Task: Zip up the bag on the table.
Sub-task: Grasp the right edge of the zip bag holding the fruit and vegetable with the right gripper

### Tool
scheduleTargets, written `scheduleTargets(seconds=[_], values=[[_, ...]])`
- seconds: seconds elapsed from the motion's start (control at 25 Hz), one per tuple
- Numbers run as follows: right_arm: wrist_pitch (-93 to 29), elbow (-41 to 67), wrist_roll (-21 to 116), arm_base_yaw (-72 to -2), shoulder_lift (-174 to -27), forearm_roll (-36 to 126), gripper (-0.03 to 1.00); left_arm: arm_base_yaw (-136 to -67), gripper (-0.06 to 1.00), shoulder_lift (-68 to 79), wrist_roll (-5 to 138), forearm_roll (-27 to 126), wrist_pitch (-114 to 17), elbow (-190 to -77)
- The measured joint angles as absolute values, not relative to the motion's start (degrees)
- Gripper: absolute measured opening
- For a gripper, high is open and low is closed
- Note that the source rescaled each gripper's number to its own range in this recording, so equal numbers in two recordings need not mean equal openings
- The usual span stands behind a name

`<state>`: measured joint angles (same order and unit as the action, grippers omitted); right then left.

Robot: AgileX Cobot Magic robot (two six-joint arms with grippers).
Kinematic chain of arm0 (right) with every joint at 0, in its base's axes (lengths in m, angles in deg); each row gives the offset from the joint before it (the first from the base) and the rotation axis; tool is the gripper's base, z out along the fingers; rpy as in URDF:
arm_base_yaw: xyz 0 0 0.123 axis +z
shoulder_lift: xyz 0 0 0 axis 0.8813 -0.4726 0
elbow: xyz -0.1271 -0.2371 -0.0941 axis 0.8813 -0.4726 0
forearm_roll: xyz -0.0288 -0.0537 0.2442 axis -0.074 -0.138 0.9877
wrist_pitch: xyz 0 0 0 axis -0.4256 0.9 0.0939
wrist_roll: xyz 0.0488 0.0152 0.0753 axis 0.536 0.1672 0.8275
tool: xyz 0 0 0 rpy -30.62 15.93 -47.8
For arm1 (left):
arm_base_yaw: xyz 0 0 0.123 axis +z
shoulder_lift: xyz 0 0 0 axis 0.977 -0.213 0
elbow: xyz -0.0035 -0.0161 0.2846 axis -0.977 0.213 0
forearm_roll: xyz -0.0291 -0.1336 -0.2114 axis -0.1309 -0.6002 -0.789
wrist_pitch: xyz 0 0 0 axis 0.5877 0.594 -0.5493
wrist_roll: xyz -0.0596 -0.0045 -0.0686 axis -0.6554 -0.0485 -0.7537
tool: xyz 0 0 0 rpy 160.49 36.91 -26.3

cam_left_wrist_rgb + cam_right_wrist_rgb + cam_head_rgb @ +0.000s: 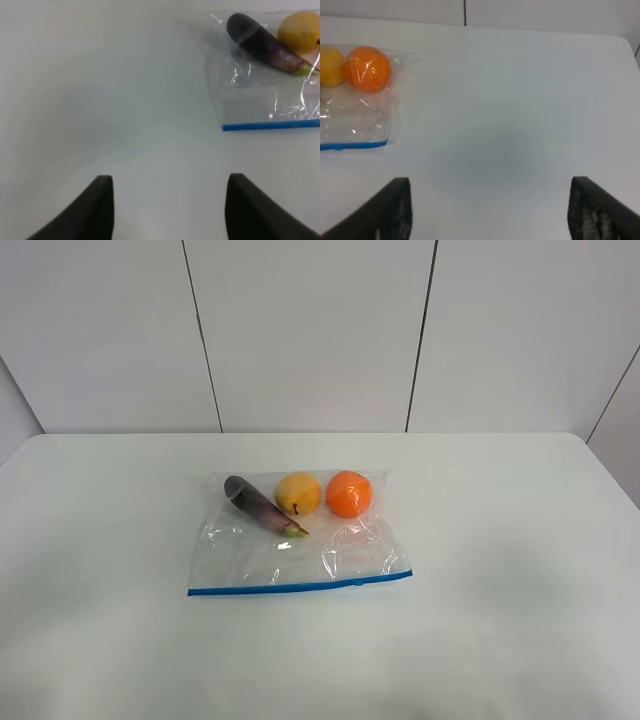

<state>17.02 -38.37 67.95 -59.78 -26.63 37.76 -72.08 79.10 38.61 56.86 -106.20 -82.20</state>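
1. The table [500,540] is white. The bag [300,545] lies flat near its middle, seen from the high camera.
2. The bag's blue zipper strip [300,586] runs along its 6 o'clock edge.
3. Three items sit inside along the 12 o'clock edge. The eggplant [260,507] is at 10 o'clock, tilted with its stem toward the bag's middle. The yellow fruit [298,493] is at 12 o'clock, and the orange [348,493] is just beside it at 1 o'clock.
4. The left gripper [170,178] has its jaws spread wide over bare tabletop, pinching nothing. It is well apart from the bag's eggplant corner.
5. The right gripper [490,180] is likewise spread and holds nothing. It is well apart from the bag's orange corner.
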Motion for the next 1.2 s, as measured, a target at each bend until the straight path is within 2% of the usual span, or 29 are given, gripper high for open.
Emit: scheduleTargets(seconds=[1.2], values=[[17.02, -38.37, 67.95, -59.78, -26.63, 37.76, 0.72, -72.08, 0.69, 79.1, 38.61, 56.86, -106.2, -82.2]])
